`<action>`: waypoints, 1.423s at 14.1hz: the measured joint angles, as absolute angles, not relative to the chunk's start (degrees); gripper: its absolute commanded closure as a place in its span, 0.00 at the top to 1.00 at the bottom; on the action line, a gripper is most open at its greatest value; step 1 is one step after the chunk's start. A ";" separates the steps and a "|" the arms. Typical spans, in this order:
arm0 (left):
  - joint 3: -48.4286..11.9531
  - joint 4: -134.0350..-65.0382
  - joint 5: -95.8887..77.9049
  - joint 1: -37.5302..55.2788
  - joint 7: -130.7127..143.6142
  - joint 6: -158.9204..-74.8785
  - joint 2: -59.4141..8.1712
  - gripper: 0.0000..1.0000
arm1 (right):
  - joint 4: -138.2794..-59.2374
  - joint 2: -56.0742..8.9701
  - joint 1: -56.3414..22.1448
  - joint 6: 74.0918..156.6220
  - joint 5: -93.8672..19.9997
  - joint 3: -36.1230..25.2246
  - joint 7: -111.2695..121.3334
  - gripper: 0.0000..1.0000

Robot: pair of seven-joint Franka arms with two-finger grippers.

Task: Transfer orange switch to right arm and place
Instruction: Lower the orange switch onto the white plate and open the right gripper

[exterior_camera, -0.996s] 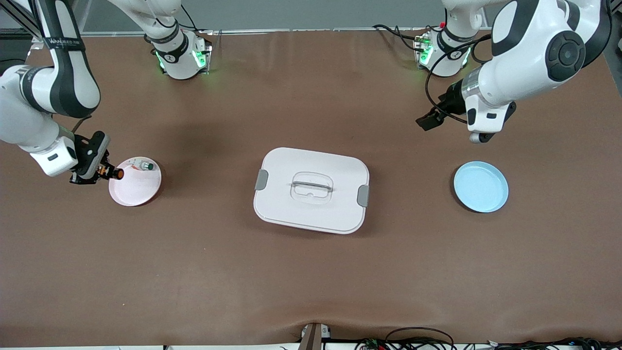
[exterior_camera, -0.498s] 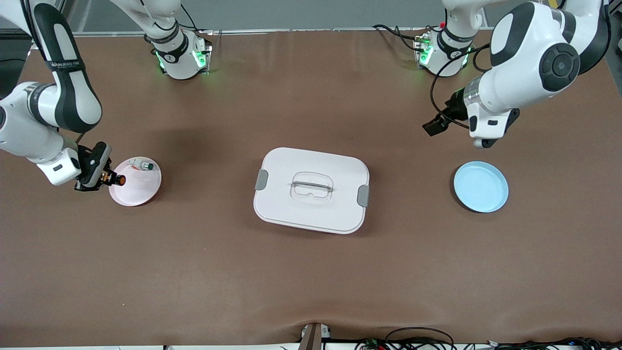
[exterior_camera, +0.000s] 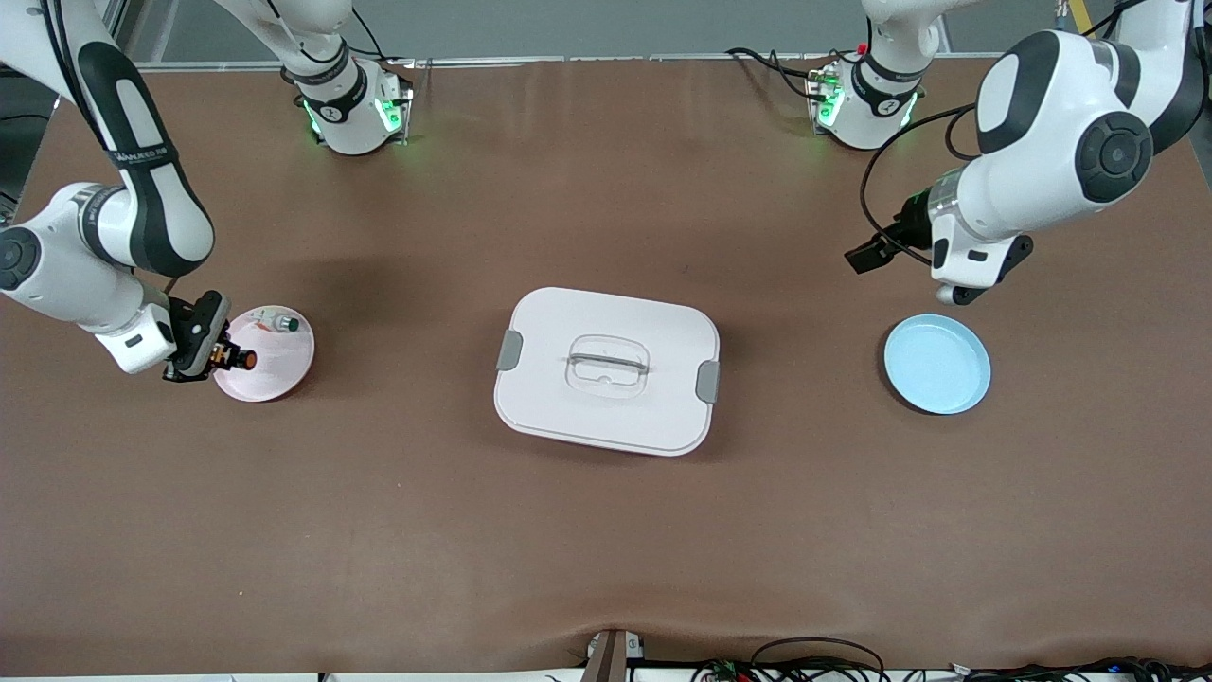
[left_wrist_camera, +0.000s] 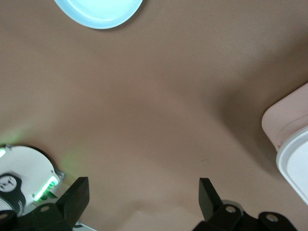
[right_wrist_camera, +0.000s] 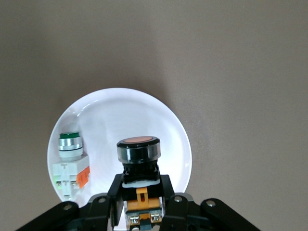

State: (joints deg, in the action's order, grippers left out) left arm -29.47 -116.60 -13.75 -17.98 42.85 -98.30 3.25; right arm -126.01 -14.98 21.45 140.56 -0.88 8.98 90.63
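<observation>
Lowered toward the pink plate at the frame's left, the right tool pinches the orange switch, so placing seems near, while the left tool waits spread.

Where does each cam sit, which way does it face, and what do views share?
Front view: high across the table, facing both arm bases; shows both arms, right gripper shut on the orange switch over the white round plate.
Left wrist view: on the left wrist, looking down at brown table; open left gripper, light blue round plate.
Right wrist view: on the right wrist, looking down at the white plate.
Shared: both plates appear in front view too.
</observation>
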 measured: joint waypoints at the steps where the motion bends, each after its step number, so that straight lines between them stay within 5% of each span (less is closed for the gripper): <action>1: -29.45 -116.76 -13.17 -18.73 40.33 -98.30 3.25 1.00 | -126.54 -15.55 21.48 142.23 -0.87 8.98 90.65 0.00; 15: -29.45 -118.38 -7.48 -20.79 11.31 -103.16 3.43 1.00 | -130.41 -21.88 22.99 151.37 -0.17 8.94 90.95 0.00; 16: -29.46 -118.79 -7.31 -20.79 10.25 -103.96 3.53 1.00 | -130.41 -21.94 23.07 151.62 -0.16 8.94 90.95 0.10; 17: -29.45 -119.09 -6.71 -20.79 9.40 -104.78 3.61 1.00 | -130.41 -21.95 23.22 151.64 -0.16 8.94 90.95 0.32; 18: -29.45 -119.27 -5.68 -20.79 8.52 -105.66 3.67 1.00 | -130.41 -21.95 23.47 151.64 -0.16 8.94 90.95 0.99; 20: -29.45 -119.38 -4.43 -20.80 6.50 -106.87 3.85 1.00 | -130.42 -22.00 24.00 151.56 -0.16 8.94 90.95 1.00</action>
State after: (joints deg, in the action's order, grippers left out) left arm -29.45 -119.38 -4.43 -20.80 6.50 -106.87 3.85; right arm -130.42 -22.00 24.00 151.56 -0.16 8.94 90.95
